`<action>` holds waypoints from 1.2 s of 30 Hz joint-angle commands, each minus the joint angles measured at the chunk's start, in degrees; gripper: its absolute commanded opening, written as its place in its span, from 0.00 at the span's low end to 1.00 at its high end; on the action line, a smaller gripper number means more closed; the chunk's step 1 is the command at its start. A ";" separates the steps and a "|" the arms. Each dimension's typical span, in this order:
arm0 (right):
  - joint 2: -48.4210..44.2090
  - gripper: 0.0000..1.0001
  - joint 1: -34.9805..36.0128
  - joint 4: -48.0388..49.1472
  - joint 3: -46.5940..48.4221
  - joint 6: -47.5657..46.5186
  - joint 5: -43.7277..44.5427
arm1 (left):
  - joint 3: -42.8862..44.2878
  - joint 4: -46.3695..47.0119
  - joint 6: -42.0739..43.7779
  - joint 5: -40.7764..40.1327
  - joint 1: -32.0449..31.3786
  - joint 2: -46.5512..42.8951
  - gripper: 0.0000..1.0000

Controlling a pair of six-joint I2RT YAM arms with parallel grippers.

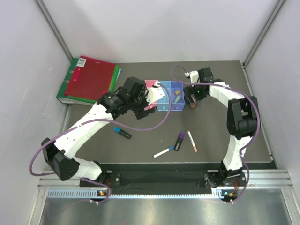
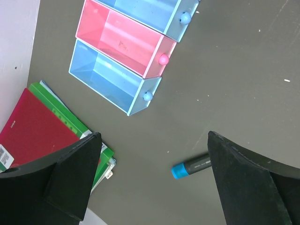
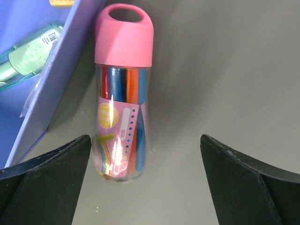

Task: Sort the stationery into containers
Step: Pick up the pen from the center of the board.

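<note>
The containers are a row of joined bins at mid table. In the left wrist view I see a light blue bin, a pink one and another light blue one, all three empty. My left gripper hangs open above the mat, with a blue-capped black highlighter beside its right finger. My right gripper is open over the pink-capped bottle, which lies against the purple bin's wall. A green marker lies inside that bin.
Red and green binders lie at the back left, close to my left gripper. A purple-black highlighter, a white blue-capped pen and a thin pinkish pen lie loose on the near mat.
</note>
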 commanded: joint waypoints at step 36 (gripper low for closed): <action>-5.28 0.00 0.21 1.12 -3.78 0.17 -0.13 | 9.65 0.41 -0.74 -0.85 4.70 0.03 0.99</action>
